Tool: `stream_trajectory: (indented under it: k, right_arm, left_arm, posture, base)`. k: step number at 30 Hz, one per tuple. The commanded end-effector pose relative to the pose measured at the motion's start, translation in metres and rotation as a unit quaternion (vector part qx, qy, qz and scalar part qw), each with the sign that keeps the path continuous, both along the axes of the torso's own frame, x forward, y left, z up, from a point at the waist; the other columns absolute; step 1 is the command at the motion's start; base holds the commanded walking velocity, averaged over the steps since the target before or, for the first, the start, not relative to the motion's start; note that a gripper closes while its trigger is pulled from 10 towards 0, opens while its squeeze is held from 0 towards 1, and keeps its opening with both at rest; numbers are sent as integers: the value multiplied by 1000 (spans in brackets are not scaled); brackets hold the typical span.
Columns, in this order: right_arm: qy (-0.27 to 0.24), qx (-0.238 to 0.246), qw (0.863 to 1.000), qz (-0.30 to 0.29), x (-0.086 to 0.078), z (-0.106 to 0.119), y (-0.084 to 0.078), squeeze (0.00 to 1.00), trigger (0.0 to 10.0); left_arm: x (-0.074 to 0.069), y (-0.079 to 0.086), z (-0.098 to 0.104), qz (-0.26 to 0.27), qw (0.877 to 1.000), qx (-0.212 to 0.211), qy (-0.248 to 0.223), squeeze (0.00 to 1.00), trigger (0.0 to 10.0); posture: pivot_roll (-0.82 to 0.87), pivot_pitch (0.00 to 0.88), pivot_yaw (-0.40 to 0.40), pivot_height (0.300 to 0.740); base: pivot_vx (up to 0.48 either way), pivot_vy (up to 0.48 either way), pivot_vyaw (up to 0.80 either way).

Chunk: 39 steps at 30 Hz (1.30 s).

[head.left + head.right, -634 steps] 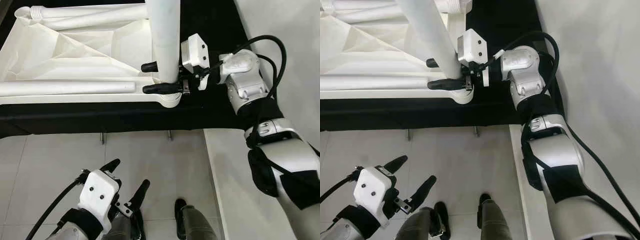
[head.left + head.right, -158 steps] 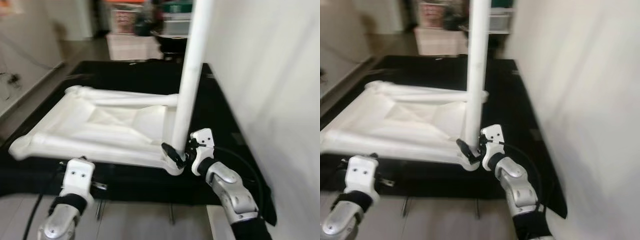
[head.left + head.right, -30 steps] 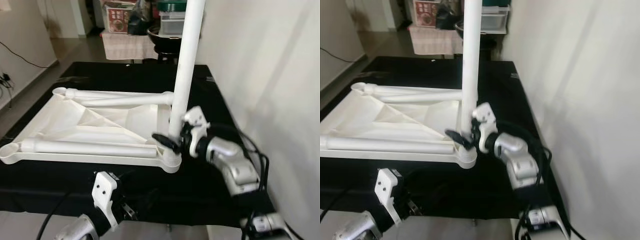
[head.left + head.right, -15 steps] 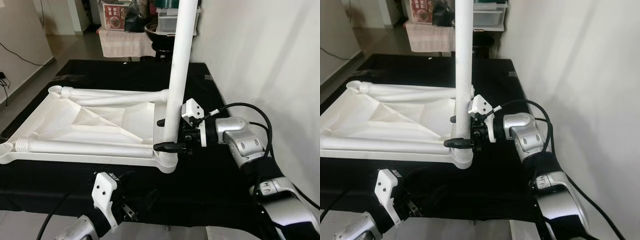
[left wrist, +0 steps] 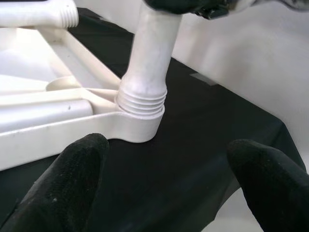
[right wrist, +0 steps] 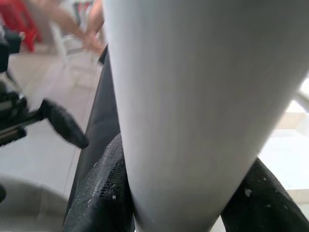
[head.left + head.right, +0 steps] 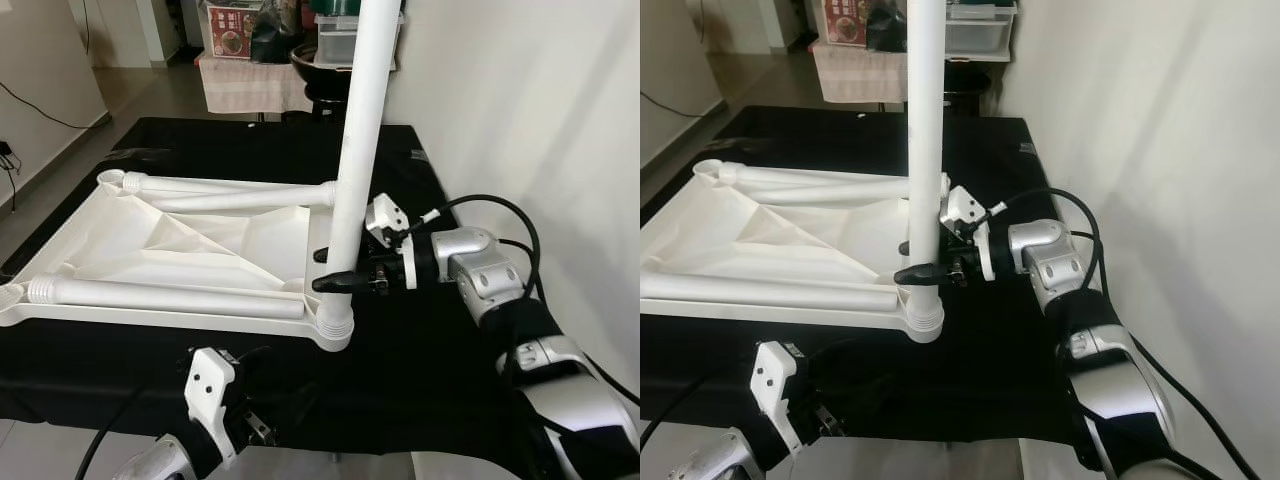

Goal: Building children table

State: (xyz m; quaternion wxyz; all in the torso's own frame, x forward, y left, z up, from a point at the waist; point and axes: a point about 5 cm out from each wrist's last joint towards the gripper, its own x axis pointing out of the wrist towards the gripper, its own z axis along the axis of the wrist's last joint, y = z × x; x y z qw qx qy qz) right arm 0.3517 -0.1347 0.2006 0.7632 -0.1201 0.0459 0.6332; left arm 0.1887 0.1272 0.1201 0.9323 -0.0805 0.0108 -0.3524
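Note:
The white table top (image 7: 180, 250) lies upside down on a black-covered surface (image 7: 420, 340). One white leg (image 7: 355, 150) stands upright in the near right corner socket (image 7: 335, 325); its threads (image 5: 142, 99) show just above the socket. My right gripper (image 7: 327, 270) is shut on this leg a little above the socket, one black finger on each side. My left gripper (image 5: 166, 188) hangs low in front of the surface's near edge, open and holding nothing, pointing at the socket. Three more legs lie on the top, one along the front (image 7: 170, 295) and two at the back (image 7: 230, 190).
A white wall (image 7: 520, 100) runs close along the right side. Boxes and a cloth-covered stand (image 7: 250, 60) sit beyond the far end. Bare floor (image 7: 60, 150) lies to the left of the black surface.
The right wrist has turned with the leg in its grip and now sits slightly higher on it. The leg's lean has shifted a little. The left gripper has moved up and across a little.

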Motion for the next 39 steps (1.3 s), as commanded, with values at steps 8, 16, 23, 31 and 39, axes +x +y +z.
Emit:
stream_trajectory:
  k: [8, 16, 23, 31, 39]
  right_arm:
    - [74, 3, 864, -498, -42, -88, 2, 0, 0]
    - [44, -26, 910, -412, -38, -83, 21, 0, 588]
    - [44, 42, 968, -245, -40, -44, 44, 1000, 10000]
    - [-26, 15, 998, -58, -33, -14, 39, 0, 10000]
    - [12, -15, 999, 45, -21, -9, 39, 0, 10000]
  left_arm:
    - [-2, 5, 2, -1, 1000, -9, 4, 0, 10000]
    - [1, 6, -1, 3, 1000, -13, 5, 0, 10000]
    - [3, 6, -1, 2, 1000, -14, 6, 0, 10000]
    - [5, 5, -1, -3, 1000, -15, 7, 0, 10000]
    - [4, 4, -1, 2, 1000, -15, 5, 0, 10000]
  posture:
    - [-127, 70, -71, 740]
    - [-123, 37, -85, 740]
    - [-118, 26, -80, 740]
    - [-114, 22, -73, 740]
    - [-83, 27, -91, 740]
  base:
    - [0, 0, 0]
    - [0, 0, 0]
    - [0, 0, 0]
    - [0, 0, 0]
    - [0, 0, 0]
